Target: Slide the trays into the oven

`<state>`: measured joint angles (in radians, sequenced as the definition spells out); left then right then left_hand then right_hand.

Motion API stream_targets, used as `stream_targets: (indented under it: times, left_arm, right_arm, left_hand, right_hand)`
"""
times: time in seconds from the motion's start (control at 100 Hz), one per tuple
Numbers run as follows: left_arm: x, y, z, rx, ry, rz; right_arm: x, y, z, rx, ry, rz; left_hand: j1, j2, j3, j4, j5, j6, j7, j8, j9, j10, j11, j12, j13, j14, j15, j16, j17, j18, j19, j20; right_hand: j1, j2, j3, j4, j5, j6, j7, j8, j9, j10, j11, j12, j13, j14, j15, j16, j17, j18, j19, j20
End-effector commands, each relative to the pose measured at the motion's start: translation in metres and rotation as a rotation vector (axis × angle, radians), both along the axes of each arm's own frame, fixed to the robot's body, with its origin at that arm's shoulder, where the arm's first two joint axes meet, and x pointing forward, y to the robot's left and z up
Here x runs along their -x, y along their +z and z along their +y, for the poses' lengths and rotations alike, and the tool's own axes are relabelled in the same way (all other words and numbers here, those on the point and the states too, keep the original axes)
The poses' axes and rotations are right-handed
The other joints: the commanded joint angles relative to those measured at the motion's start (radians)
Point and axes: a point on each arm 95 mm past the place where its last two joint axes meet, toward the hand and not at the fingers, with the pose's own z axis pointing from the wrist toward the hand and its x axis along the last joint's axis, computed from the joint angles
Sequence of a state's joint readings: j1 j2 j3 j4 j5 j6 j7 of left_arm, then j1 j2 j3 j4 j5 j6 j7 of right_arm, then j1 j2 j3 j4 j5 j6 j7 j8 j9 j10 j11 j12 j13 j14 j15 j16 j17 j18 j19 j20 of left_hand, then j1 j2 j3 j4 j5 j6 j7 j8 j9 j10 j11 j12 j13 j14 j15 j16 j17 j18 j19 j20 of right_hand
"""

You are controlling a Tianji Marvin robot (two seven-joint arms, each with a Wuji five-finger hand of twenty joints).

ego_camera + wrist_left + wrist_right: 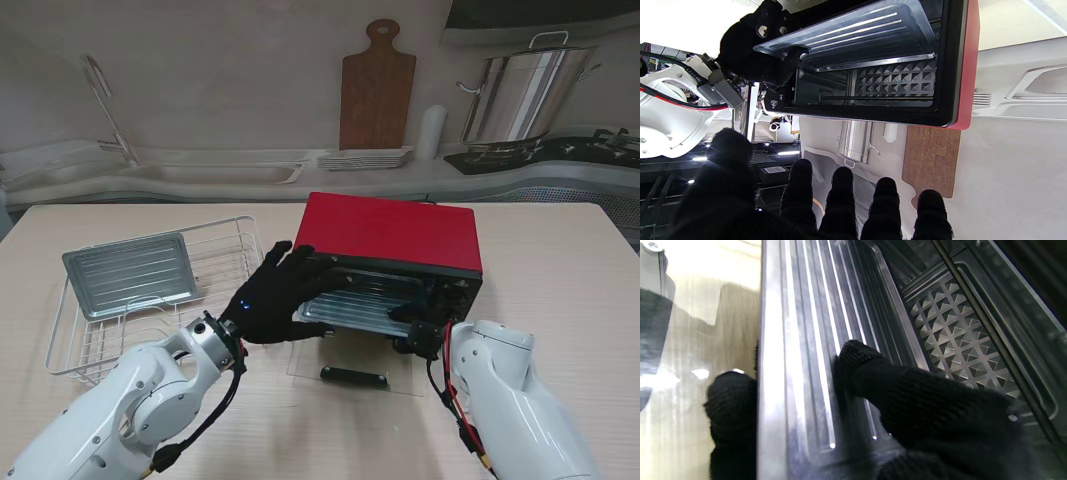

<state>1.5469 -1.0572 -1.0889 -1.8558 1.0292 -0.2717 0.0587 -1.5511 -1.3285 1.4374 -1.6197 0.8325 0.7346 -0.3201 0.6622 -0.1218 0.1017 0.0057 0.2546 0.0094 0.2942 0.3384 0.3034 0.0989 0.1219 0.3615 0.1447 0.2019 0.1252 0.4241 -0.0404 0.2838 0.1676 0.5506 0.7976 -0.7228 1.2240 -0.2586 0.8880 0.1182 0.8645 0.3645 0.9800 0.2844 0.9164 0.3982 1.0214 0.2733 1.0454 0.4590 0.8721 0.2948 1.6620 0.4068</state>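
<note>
The red oven (390, 232) stands mid-table with its glass door (405, 385) folded down flat. A ribbed metal tray (365, 300) sits partway inside its mouth. My right hand (418, 325) is shut on the tray's right edge; in the right wrist view the thumb (907, 390) presses on the tray (800, 340) and a finger (730, 406) curls under the rim. My left hand (275, 295) hovers open at the oven's left front corner, with its fingers (840, 200) spread and holding nothing. A second tray (130, 272) lies in the wire rack (75, 350) on the left.
The door's black handle (353, 376) lies nearest to me, between my arms. Behind the table runs a counter with a sink, a stack of plates (365, 158), a wooden cutting board (377, 90) and a steel pot (520, 95).
</note>
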Motion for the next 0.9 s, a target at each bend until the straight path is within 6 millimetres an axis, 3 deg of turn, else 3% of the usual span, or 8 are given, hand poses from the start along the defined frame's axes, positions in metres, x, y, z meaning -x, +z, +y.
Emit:
stream_targets:
  times: [0.0, 0.17, 0.31, 0.48, 0.56, 0.7, 0.89]
  left_arm:
    - [0.0024, 0.0005, -0.0020, -0.005, -0.001, 0.011]
    - [0.0027, 0.0006, -0.0018, -0.003, -0.001, 0.008]
    - [0.0032, 0.0002, -0.0015, -0.002, 0.000, 0.008]
    - [0.0036, 0.0000, -0.0017, -0.001, 0.000, 0.007]
    - [0.0038, 0.0000, -0.0017, 0.000, 0.000, 0.007]
    - [0.0041, 0.0002, -0.0016, 0.000, 0.000, 0.005]
    - [0.0046, 0.0003, -0.0020, 0.002, 0.000, 0.001]
  right_arm:
    - [0.0001, 0.0021, 0.0083, -0.033, 0.018, -0.016]
    - [0.0003, 0.0019, 0.0078, -0.041, 0.020, -0.018]
    - [0.0004, 0.0019, 0.0075, -0.045, 0.018, -0.018]
    - [0.0014, 0.0020, 0.0068, -0.045, 0.018, -0.019]
    - [0.0024, 0.0020, 0.0061, -0.046, 0.018, -0.020]
    - [0.0036, 0.0020, 0.0046, -0.046, 0.015, -0.020]
    - [0.0053, 0.0010, 0.0006, -0.040, 0.013, -0.017]
  left_hand:
    - [-0.010, 0.045, -0.027, 0.008, -0.012, -0.014, -0.005, 0.012, -0.022, -0.025, 0.000, -0.014, 0.000, -0.024, 0.008, -0.005, -0.015, -0.021, -0.043, -0.017]
    - [-0.010, 0.046, -0.027, 0.008, -0.014, -0.013, -0.006, 0.012, -0.022, -0.026, -0.001, -0.015, -0.001, -0.024, 0.008, -0.005, -0.015, -0.020, -0.043, -0.017]
    - [-0.011, 0.045, -0.028, 0.008, -0.013, -0.014, -0.006, 0.012, -0.022, -0.027, -0.001, -0.015, 0.000, -0.024, 0.009, -0.006, -0.014, -0.020, -0.043, -0.017]
    - [-0.011, 0.045, -0.028, 0.008, -0.012, -0.014, -0.005, 0.013, -0.023, -0.026, -0.001, -0.015, 0.000, -0.023, 0.009, -0.006, -0.014, -0.019, -0.043, -0.017]
    - [-0.011, 0.045, -0.027, 0.008, -0.012, -0.013, -0.005, 0.013, -0.020, -0.024, 0.001, -0.014, -0.001, -0.024, 0.008, -0.006, -0.014, -0.019, -0.043, -0.017]
    - [-0.010, 0.044, -0.027, 0.008, -0.012, -0.012, -0.005, 0.013, -0.021, -0.025, 0.000, -0.015, 0.000, -0.024, 0.009, -0.006, -0.015, -0.019, -0.043, -0.018]
    - [-0.010, 0.044, -0.027, 0.008, -0.012, -0.011, -0.004, 0.014, -0.021, -0.027, 0.000, -0.014, 0.000, -0.025, 0.009, -0.006, -0.014, -0.019, -0.043, -0.018]
  right_hand:
    - [0.056, 0.066, -0.027, 0.059, -0.031, -0.066, 0.051, -0.027, -0.025, 0.020, -0.004, -0.018, -0.009, 0.070, -0.018, -0.002, -0.014, -0.069, 0.009, 0.026]
    - [0.028, 0.062, -0.093, 0.067, -0.098, -0.043, 0.059, -0.079, -0.077, 0.016, -0.032, -0.033, -0.070, 0.065, -0.086, -0.018, -0.078, -0.056, -0.034, 0.036]
    - [-0.082, 0.021, -0.070, 0.074, -0.137, -0.012, 0.014, -0.113, -0.139, 0.012, -0.055, -0.026, -0.122, 0.066, -0.149, -0.026, -0.132, -0.039, -0.070, 0.052]
    - [-0.170, 0.023, -0.045, 0.096, -0.134, 0.017, -0.093, -0.087, -0.173, 0.014, -0.084, -0.006, -0.154, 0.068, -0.204, -0.032, -0.167, -0.022, -0.105, 0.069]
    - [-0.192, 0.028, -0.036, 0.113, -0.121, 0.038, -0.144, -0.088, -0.155, 0.023, -0.139, -0.024, -0.146, 0.075, -0.250, -0.050, -0.170, -0.004, -0.122, 0.069]
    - [-0.242, 0.048, -0.024, 0.182, -0.110, 0.061, -0.248, -0.046, -0.148, 0.032, -0.198, -0.041, -0.143, 0.080, -0.297, -0.068, -0.182, 0.020, -0.152, 0.063]
    - [-0.287, 0.027, -0.026, 0.186, -0.126, 0.074, -0.270, -0.029, -0.142, 0.035, -0.195, -0.038, -0.134, 0.084, -0.286, -0.063, -0.176, 0.021, -0.149, 0.065]
